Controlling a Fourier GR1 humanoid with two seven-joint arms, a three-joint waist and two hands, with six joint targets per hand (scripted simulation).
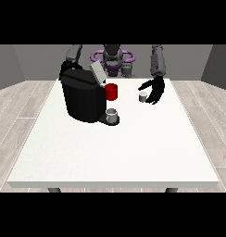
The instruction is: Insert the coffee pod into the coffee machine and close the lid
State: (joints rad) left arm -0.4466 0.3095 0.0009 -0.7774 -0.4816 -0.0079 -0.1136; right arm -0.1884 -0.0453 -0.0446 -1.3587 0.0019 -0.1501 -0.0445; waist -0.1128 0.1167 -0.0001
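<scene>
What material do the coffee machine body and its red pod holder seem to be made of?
Coffee machine: probably matte black plastic, as it looks dark and even with only soft highlights. Red pod holder: likely plastic or glazed ceramic, with uniform colour and a smooth surface; which one cannot be told.

A large white table point(110, 152) carries everything. The black coffee machine point(82, 99) stands near the far left corner, a small grey cup point(112, 114) on its base. Its red pod holder is just above the cup. A small grey pod point(142, 96) sits toward the far right edge.
</scene>
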